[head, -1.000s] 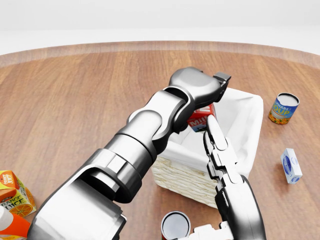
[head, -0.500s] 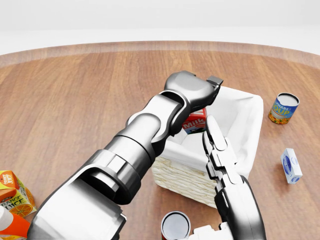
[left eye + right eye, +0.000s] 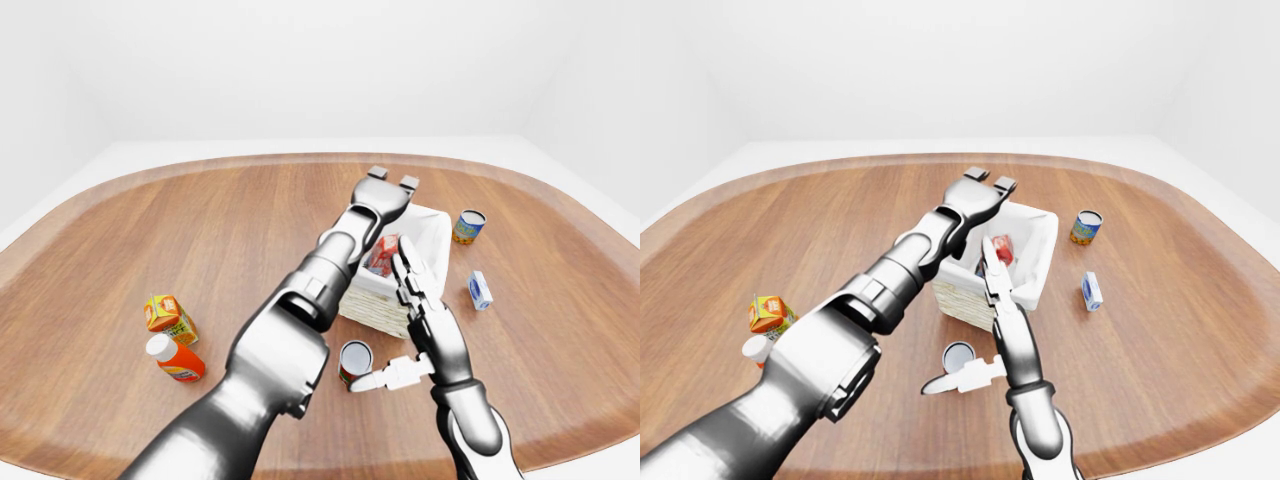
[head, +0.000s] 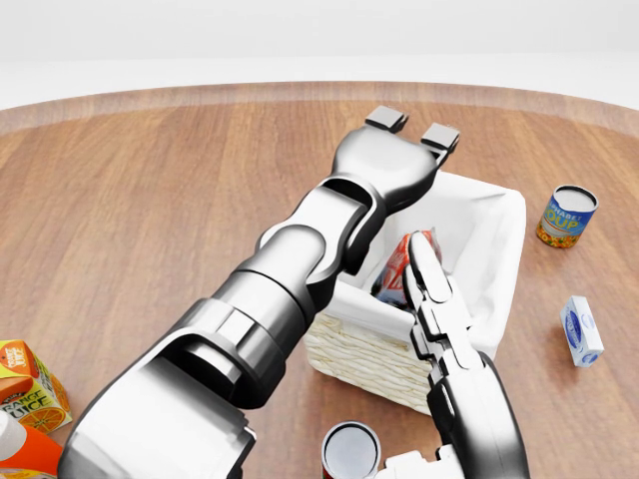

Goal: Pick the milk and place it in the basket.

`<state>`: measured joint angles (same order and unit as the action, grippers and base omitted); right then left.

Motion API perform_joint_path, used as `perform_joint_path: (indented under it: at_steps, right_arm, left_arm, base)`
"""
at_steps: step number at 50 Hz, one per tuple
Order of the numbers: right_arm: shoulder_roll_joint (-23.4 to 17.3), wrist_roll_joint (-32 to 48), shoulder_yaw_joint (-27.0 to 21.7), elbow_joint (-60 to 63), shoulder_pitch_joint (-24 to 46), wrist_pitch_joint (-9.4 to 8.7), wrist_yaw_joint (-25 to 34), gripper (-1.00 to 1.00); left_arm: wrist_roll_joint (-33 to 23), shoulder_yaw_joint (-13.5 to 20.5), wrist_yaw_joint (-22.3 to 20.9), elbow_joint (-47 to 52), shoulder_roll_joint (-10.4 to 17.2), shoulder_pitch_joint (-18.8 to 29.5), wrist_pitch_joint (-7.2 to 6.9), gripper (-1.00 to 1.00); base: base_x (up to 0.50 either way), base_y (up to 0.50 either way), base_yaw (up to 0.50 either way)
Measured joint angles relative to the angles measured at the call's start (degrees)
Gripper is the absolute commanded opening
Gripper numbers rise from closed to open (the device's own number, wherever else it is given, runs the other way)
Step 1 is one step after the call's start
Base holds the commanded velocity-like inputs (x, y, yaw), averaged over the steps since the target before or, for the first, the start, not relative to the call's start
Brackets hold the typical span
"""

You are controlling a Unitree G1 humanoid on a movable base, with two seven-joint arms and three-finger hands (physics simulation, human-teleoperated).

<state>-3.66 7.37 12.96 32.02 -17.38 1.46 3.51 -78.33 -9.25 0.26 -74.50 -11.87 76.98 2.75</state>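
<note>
The milk carton point(image 4: 397, 265), red and white, lies tilted inside the basket point(image 4: 497, 226), a wicker box with a white cloth liner. My left hand point(image 4: 411, 124) is above the basket's top-left rim in the head view. Its fingers are spread and hold nothing. My right hand point(image 3: 408, 300) reaches up from the bottom of the view. Its fingers are straight and open, just over the basket's near wall and in front of part of the milk.
A soup can point(image 4: 566, 216) and a small blue-and-white carton point(image 4: 581, 330) stand to the right of the basket. A dark-topped can point(image 4: 349, 449) sits below it. An orange juice carton point(image 4: 30, 384) and an orange bottle point(image 3: 175, 358) are at the lower left.
My left hand has opened and lifted. The milk has left its grip, dropped into the basket and tipped over. The right hand has barely moved.
</note>
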Motion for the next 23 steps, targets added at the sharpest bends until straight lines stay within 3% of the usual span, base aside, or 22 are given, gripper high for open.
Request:
perform_joint_path:
  at_steps: [23]
  right_arm:
    - [0.0,0.1,0.2,-0.4,0.1,0.17,0.0,1.00]
  left_arm:
    - [3.5,1.0,3.0,1.9,0.5,1.4,1.30,1.00]
  base:
    - [0.00,0.00,0.00]
